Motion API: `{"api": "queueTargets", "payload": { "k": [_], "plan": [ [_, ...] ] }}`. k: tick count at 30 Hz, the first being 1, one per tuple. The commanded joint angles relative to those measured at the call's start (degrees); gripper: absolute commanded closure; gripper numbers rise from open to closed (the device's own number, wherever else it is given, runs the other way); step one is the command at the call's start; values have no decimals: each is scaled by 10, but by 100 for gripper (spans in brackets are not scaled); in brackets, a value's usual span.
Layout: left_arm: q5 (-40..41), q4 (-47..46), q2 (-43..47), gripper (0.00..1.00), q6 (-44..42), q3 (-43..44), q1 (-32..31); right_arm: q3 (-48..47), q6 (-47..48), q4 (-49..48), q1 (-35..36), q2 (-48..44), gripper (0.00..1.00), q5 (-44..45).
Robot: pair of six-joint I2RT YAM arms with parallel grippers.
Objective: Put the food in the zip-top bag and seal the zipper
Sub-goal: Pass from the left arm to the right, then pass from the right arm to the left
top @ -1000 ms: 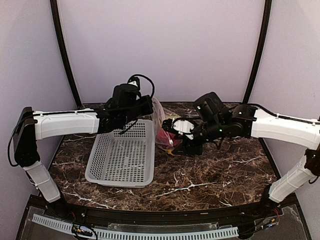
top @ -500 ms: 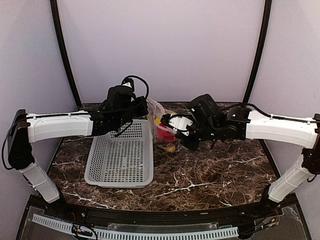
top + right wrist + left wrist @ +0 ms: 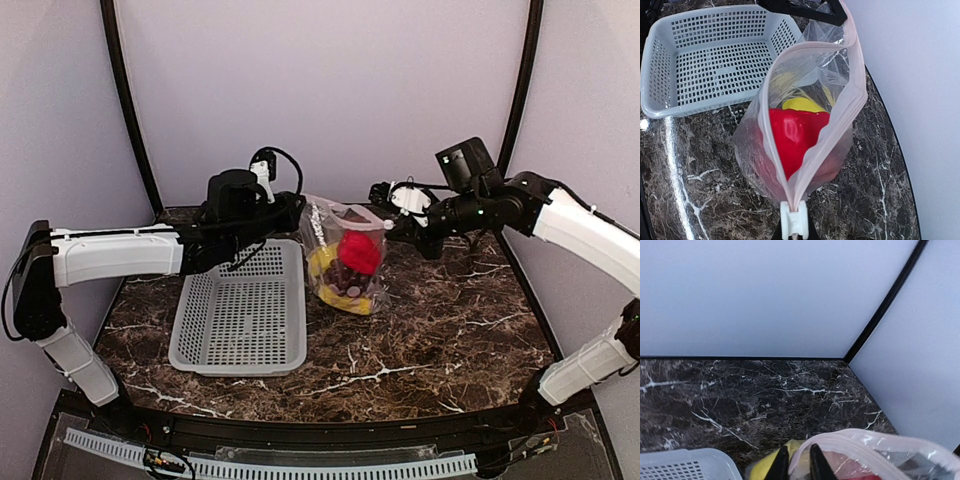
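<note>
- At opposite ends of the crinkly clear zip-top bag's (image 3: 348, 290) thin pink zipper (image 3: 858, 82), left gripper (image 3: 796, 461) is opening and right gripper (image 3: 793, 224) is clamped narrow.
- Glossy red pepper (image 3: 792, 137) inside.
- Right gripper has drawn back rightward, stretching the bag's mouth.

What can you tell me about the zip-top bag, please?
The zip-top bag is clear, crinkly plastic with a pinkish zipper along its top, gaping open. It hangs upright, stretched between the left gripper and the right gripper, the right pinching one end of the rim, the left opening at the other. Inside show a red pepper and yellow pieces. It is beside the white basket, bottom near the marble table.
</note>
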State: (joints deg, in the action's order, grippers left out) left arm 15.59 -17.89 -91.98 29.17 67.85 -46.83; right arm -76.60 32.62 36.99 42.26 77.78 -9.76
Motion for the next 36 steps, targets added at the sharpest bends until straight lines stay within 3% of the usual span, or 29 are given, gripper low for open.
{"api": "queueTargets", "payload": {
  "k": [1, 2, 4, 9, 17, 24, 33, 36],
  "plan": [
    [-135, -40, 61, 69, -161, -15, -1, -85, 120, 98, -30, -25, 100, -111],
    [-155, -33, 70, 57, -188, -12, -1, -98, 143, 125, -31, -22, 100, -118],
    [-206, -11, 98, 43, -247, -9, -1, -121, 175, 170, -31, -11, 100, -119],
    [-311, 38, 131, 23, -315, 30, -2, -158, 228, 244, -31, 18, 100, -103],
    [-454, 83, 20, 13, -273, 157, -20, -232, 244, 348, -31, 71, 100, -81],
    [-508, 64, -59, 8, -269, 181, -42, -229, 245, 358, -31, 66, 100, -70],
    [-563, 57, -91, 8, -250, 196, -56, -238, 229, 355, -31, 70, 100, -67],
    [-570, 76, -97, 12, -251, 202, -59, -239, 222, 349, -31, 71, 100, -64]
  ]
}}
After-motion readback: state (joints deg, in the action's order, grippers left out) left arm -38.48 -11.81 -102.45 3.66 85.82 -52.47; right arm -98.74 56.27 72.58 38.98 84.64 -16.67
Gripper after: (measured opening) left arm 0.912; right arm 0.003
